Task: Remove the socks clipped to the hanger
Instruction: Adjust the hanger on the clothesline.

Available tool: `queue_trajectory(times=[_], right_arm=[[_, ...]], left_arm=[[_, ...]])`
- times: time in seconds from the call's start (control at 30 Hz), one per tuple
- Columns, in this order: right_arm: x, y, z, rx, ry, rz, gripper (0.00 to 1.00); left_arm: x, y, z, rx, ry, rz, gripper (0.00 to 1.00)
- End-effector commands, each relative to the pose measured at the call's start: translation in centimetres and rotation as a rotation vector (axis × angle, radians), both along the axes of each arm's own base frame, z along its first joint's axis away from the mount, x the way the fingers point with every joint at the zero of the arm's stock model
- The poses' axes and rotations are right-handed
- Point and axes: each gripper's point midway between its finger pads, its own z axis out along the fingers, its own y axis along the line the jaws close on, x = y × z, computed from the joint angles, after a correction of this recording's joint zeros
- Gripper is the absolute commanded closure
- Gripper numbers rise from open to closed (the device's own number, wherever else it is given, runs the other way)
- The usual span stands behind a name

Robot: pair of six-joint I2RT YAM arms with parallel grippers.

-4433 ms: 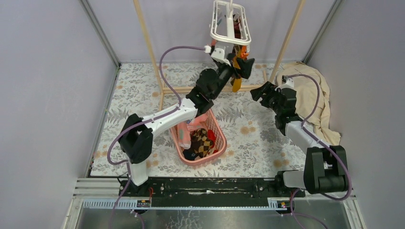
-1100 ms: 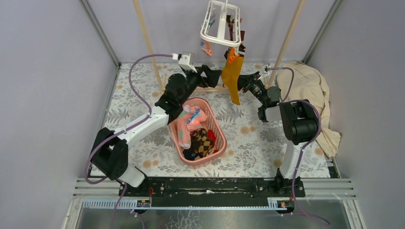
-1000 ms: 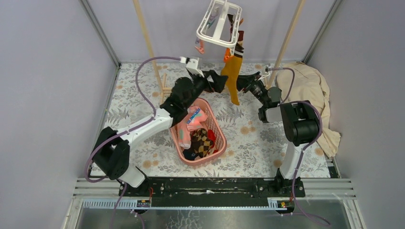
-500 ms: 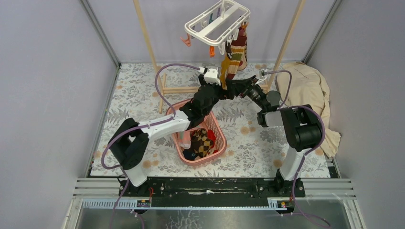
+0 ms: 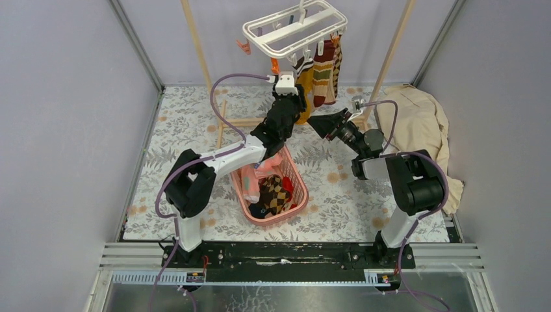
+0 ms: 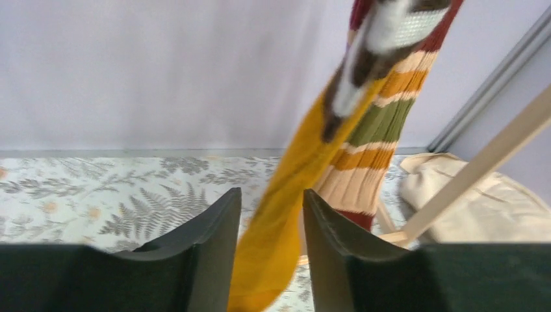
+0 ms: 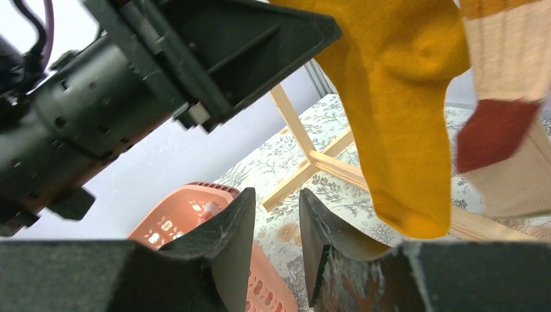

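The left gripper [image 6: 271,195] has come up to the mustard sock [image 6: 305,140], which still hangs clipped to the hanger [image 5: 292,26] at the top centre of the overhead view, next to a striped sock [image 5: 323,73]. Its jaws have narrowed until the fingers bracket the sock's lower part and the cloth fills the gap. Whether they pinch it firmly yet cannot be told. The right gripper [image 7: 277,195] sits just below and to the right of the sock's toe, slightly parted and holding nothing. This looks like the start of the next removal, and a downward pull would likely free the sock from its clip. Several socks already lie in the pink basket [image 5: 299,179] at the centre, and at least three remain hanging. A second ago the left arm was just left of the mustard sock, with its jaws spread wide. The hanger was then turned more end-on; it now shows more of its long side. Half a second ago both grippers were close together at the sock's toe.
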Motion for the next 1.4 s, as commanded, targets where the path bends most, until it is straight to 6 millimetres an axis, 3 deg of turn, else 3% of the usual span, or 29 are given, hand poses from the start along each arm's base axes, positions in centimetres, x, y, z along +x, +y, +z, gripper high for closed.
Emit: queue_trajectory(times=[0.0,0.23,0.43,0.6,0.73,0.87,1.13,1.37], right_arm=[[-2.1,-0.1,3.6,0.008,-0.180,0.020,0.62],[-2.6,-0.5,3.4,-0.009,-0.152,-0.006,0.61],[1.3,-2.8,2.1,-0.111,-0.017,-0.224,0.54],[4.8,-6.9,1.2,-0.121,0.132,-0.408,0.46],[7.5,-10.0,0.5,-0.067,0.224,-0.469,0.42],[10.7,-11.4,-0.5,-0.014,0.263,-0.450,0.39],[16.4,-10.2,-1.4,0.058,0.204,-0.280,0.33],[18.4,-9.8,-0.6,0.066,0.095,-0.252,0.31]], left_arm=[[1.6,2.5,2.8,-0.053,-0.074,0.064,0.61],[2.8,3.3,2.9,-0.055,-0.088,0.031,0.90],[3.6,3.4,3.4,-0.055,-0.103,-0.009,0.93],[4.8,3.9,3.7,-0.091,-0.089,-0.044,0.95],[5.8,4.9,3.6,-0.102,-0.065,-0.036,0.95],[7.0,6.6,3.5,-0.138,-0.041,-0.044,0.97],[7.8,8.0,3.5,-0.157,-0.014,-0.080,0.97],[8.1,8.7,2.8,-0.153,0.014,-0.103,0.97]])
